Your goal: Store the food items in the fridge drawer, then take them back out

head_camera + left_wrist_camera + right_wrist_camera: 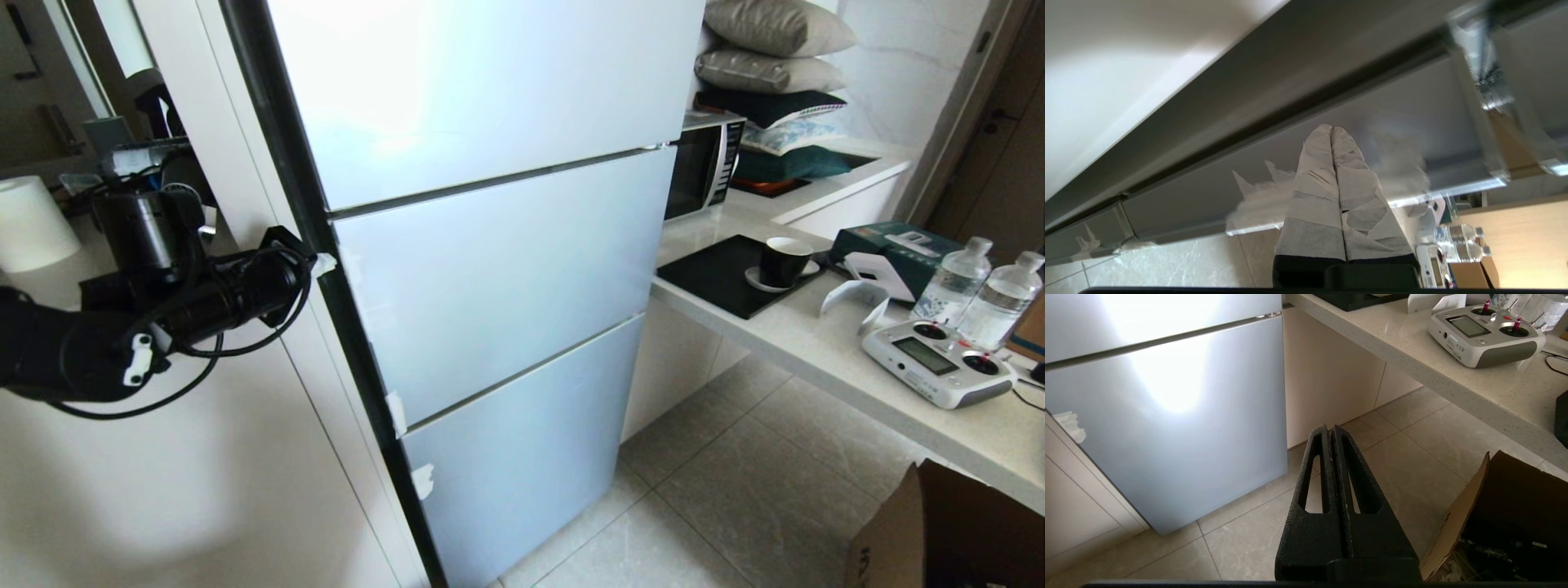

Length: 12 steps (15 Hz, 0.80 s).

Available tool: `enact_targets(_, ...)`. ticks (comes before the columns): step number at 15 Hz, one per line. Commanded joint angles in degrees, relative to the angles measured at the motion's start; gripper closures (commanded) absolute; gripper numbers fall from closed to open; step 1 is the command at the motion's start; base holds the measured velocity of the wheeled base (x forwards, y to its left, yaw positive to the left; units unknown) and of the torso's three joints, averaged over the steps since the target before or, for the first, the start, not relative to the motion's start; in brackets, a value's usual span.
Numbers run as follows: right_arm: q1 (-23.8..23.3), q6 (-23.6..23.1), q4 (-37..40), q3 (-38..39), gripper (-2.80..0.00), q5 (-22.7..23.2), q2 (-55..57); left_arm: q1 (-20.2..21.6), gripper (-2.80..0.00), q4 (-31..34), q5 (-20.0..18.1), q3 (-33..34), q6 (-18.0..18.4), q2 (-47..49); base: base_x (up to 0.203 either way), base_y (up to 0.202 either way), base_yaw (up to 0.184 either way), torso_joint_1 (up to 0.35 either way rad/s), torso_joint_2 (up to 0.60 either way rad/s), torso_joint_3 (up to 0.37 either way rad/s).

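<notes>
A pale countertop (816, 343) carries a black tray (718, 278) and bottles (980, 298).

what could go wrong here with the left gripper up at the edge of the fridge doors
The left gripper, fingers pressed together, sits at the taped edge of the middle fridge door; shut tips may slide off the glossy panel rather than hook the edge. All doors are closed and no food is in sight, so a slip likely stalls everything.

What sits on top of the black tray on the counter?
A dark cup on a white saucer sits at one end of the black tray. The cup's contents aren't visible.
</notes>
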Motion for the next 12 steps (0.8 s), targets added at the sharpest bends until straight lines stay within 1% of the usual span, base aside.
enact_targets(1, 0.00, 0.00, 0.02, 0.00, 0.00, 0.04, -0.01, -0.94, 0.00, -0.21, 0.29, -0.49, -0.25, 0.93, 0.000, 0.000, 0.000, 0.000, 0.00, 0.000)
enact_targets(3, 0.00, 0.00, 0.02, 0.00, 0.00, 0.04, -0.01, -1.49, 0.00, -0.21, 0.42, -0.05, -0.43, 0.57, 0.000, 0.000, 0.000, 0.000, 0.00, 0.000)
enact_targets(5, 0.00, 0.00, 0.02, 0.00, 0.00, -0.02, -0.01, -2.10, 0.00, -0.21, 0.32, 0.24, -1.46, 0.46, 0.000, 0.000, 0.000, 0.000, 0.00, 0.000)
enact_targets(10, 0.00, 0.00, 0.02, -0.08, 0.00, 0.04, -0.01, -3.03, 0.00, -0.21, -0.25, 3.84, -1.82, -1.75, 0.000, 0.000, 0.000, 0.000, 0.00, 0.000)
enact_targets(12, 0.00, 0.00, 0.02, 0.00, 0.00, -0.04, -0.01, -3.54, 0.00, -0.30, -0.37, 4.28, -1.83, -1.89, 0.000, 0.000, 0.000, 0.000, 0.00, 0.000)
